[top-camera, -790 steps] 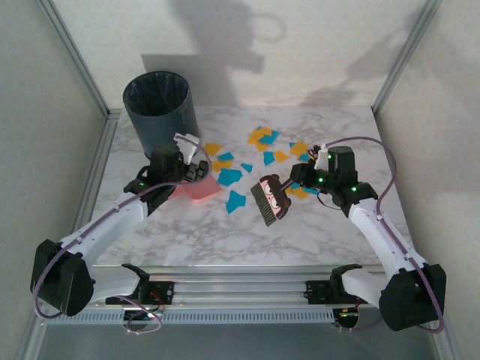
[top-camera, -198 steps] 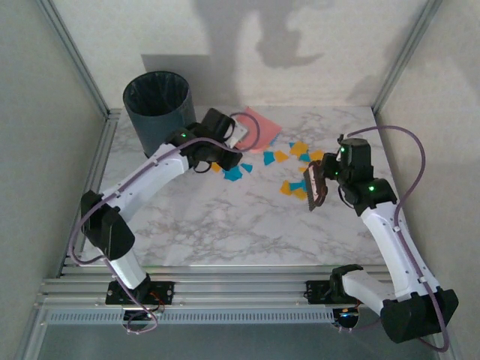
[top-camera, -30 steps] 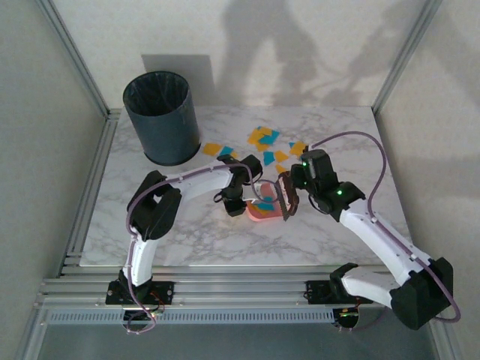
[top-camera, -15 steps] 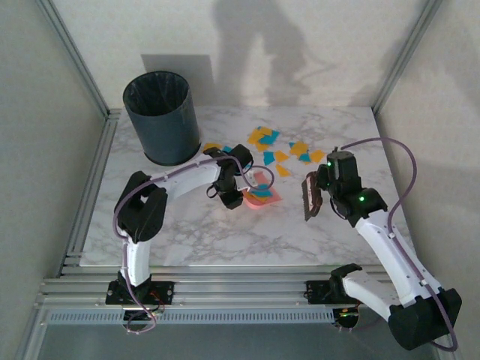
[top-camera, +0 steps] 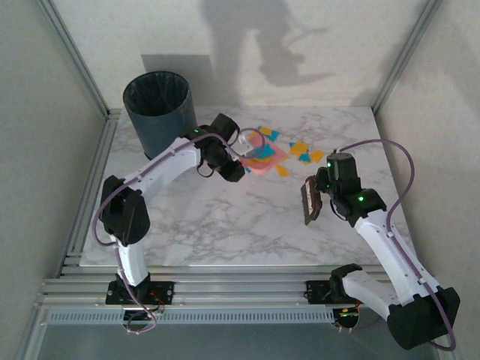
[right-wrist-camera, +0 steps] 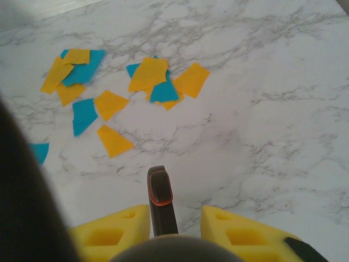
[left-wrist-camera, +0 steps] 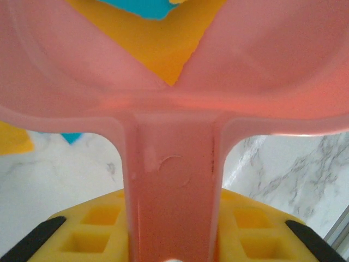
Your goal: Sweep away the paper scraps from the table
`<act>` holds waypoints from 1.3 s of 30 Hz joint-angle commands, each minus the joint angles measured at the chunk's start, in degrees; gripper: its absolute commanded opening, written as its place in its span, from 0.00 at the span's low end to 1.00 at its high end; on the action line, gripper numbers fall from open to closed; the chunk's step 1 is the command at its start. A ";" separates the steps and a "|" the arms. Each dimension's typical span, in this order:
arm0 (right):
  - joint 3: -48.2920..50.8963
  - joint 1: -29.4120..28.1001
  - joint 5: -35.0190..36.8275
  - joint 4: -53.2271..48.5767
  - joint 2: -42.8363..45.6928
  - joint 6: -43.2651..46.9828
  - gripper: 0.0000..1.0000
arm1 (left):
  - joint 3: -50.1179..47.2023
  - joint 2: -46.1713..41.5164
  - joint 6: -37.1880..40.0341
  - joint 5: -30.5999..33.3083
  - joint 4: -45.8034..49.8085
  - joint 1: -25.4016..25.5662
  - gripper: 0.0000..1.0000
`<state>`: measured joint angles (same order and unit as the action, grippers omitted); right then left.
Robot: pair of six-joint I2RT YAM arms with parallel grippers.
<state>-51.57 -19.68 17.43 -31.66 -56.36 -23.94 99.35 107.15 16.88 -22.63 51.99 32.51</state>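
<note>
My left gripper (top-camera: 234,155) (left-wrist-camera: 172,218) is shut on the handle of the pink dustpan (top-camera: 264,155) (left-wrist-camera: 174,180), held above the back middle of the table (top-camera: 225,217). Orange and teal paper scraps (left-wrist-camera: 158,49) lie in the pan. More paper scraps (top-camera: 301,150) (right-wrist-camera: 150,79) are scattered on the table at the back right, just right of the pan. My right gripper (top-camera: 327,186) (right-wrist-camera: 174,218) is shut on the dark handle of a brush (top-camera: 309,201) (right-wrist-camera: 161,199), whose head hangs right of centre, apart from the scraps.
A dark bin (top-camera: 159,112) with a liner stands at the table's back left corner, left of the dustpan. Aluminium rails (top-camera: 97,172) edge the table. Walls close in the back and sides.
The left arm has lifted the dustpan with its scraps from the table's middle and carried it back and up. The right arm drew the brush away to the right, then stayed still.
</note>
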 commanded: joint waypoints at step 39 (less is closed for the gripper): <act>-0.04 0.43 -7.66 3.07 -0.83 2.70 0.00 | 3.33 -10.26 -25.71 -34.61 -22.36 -30.20 0.00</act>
<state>-51.20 -19.64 10.37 -29.43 -57.21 -21.63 105.14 99.11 -3.73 -51.51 36.95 3.73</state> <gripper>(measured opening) 0.288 0.270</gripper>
